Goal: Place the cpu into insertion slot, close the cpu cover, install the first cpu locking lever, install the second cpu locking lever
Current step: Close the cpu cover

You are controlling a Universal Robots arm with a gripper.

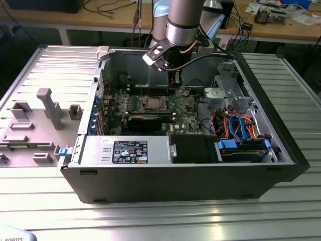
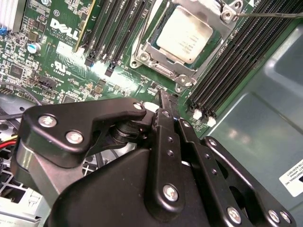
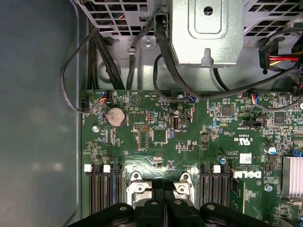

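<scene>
the cpu [image 2: 185, 35] sits in the insertion slot [image 2: 157, 35] with the cpu cover [image 2: 165, 61] down around it, so i judge the lever steps are in hand. a thin locking lever [image 2: 270, 15] runs beside the socket; catching it calls for a precise tip. the gripper [image 2: 163, 101] hovers near the socket, fingers [image 2: 165, 127] pressed together, holding nothing.

White lettering [image 2: 65, 26] marks the motherboard [image 2: 42, 61] (the silver box [image 1: 158, 150] is bare metal).

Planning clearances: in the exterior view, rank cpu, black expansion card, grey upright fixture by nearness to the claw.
1. cpu, mid-board, close by the claw.
2. black expansion card, nearer the camera.
3. grey upright fixture, outside the case, exterior view's left.
</scene>
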